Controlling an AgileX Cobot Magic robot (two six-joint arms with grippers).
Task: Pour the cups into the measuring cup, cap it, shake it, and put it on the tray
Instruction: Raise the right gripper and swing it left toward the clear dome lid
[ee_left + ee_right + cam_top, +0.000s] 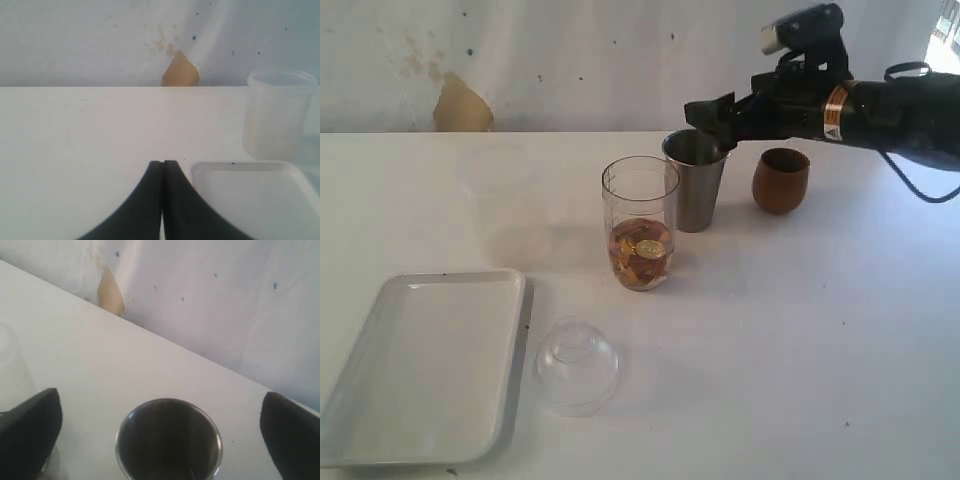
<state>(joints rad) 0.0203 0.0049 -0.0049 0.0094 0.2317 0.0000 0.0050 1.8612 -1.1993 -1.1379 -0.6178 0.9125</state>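
We see a white flat table (pixel 800 330) carrying five things, and we place each from the tall clear plastic measuring cup (pixel 640 225), which stands upright with brown and golden pieces in its lower part. Just behind it to the right stands the tapered stainless steel tumbler (pixel 697 185), and farther right of it, well apart, the rounded brown wooden cup (pixel 781 180), both upright. Nearer us than the measuring cup and slightly left lies the clear dome-shaped lid (pixel 577 365), rim down, and farther left rests the white rectangular shallow tray (pixel 425 365).
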